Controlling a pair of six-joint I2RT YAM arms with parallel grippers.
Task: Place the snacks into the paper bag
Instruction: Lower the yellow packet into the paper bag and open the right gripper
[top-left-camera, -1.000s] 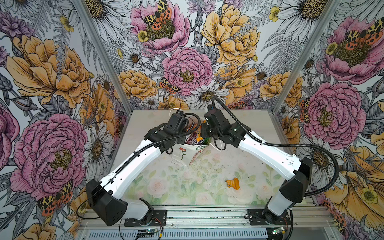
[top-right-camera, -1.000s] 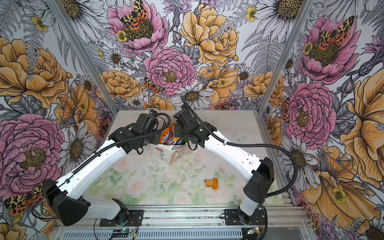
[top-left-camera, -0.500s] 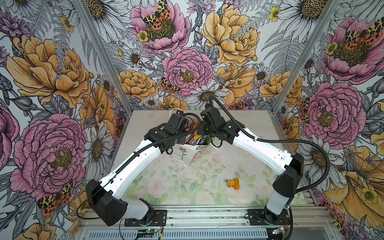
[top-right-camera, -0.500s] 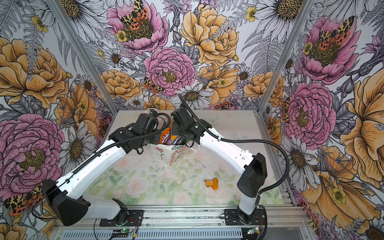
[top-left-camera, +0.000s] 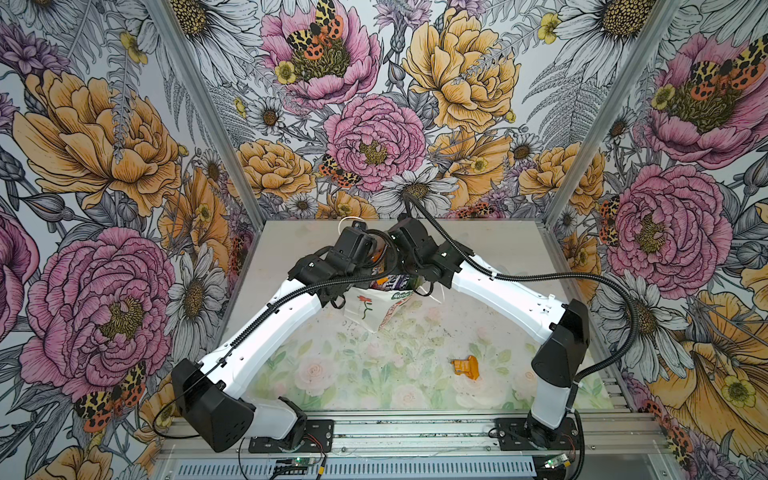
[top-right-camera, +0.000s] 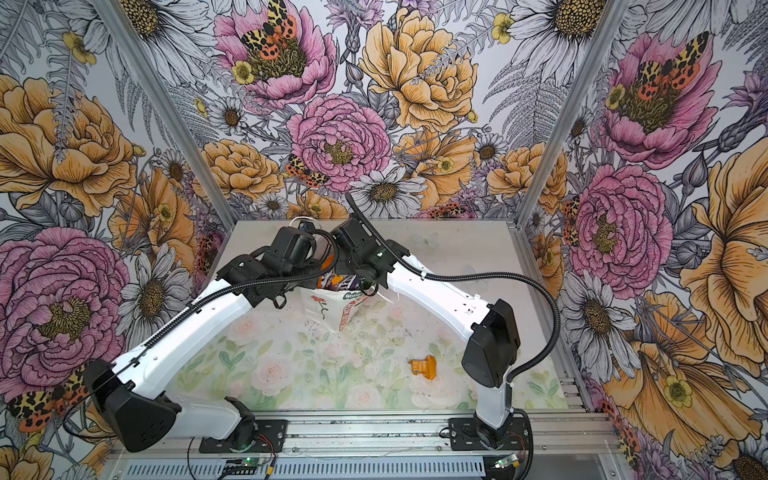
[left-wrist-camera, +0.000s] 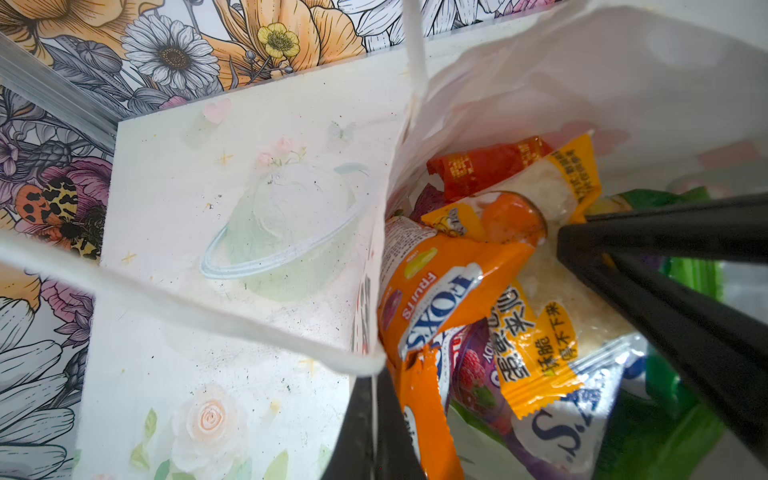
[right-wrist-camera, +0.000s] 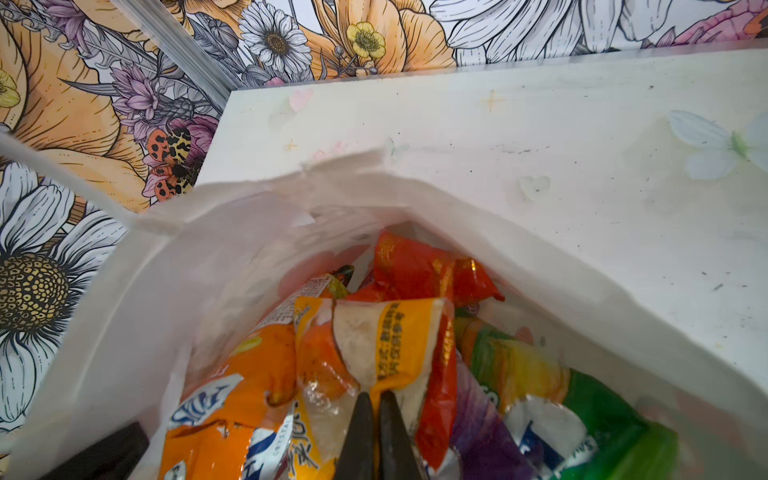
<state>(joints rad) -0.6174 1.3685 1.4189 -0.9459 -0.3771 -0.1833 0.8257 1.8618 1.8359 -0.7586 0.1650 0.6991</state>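
1. Overhead, in both top views, the paper bag (top-left-camera: 376, 309) (top-right-camera: 328, 307) stands open on the table mat (top-left-camera: 357, 374), a pale print of roses and green leaves peppered with dark specks. Beyond the bag the surface turns plain and pale. Both arms meet over the bag's mouth, and their wrists hide the fingers. One small orange packet (top-left-camera: 466, 368) lies on the mat well apart from the bag, toward the front rail (top-left-camera: 415, 432). Walls (top-left-camera: 374, 124) papered with big pink and orange flowers and spotted moths stand behind the bag and on both sides.
2. Left wrist view: the left gripper (left-wrist-camera: 376, 419) is clenched on the bag's rim, with the paper edge between its black fingers. A cord handle (left-wrist-camera: 208, 316) hangs across the mat outside the bag. Inside the bag the snacks (left-wrist-camera: 436, 299) are heaped together in orange, red, purple and green. The right gripper (left-wrist-camera: 561, 245) touches a yellow packet (left-wrist-camera: 536, 349) among them.
3. Right wrist view: the right gripper's fingers are pressed together, tips on the yellow packet inside the bag. Whether they nip its film I cannot tell. Beyond the bag lie speckled white tabletop and a metal corner post (right-wrist-camera: 166, 37).
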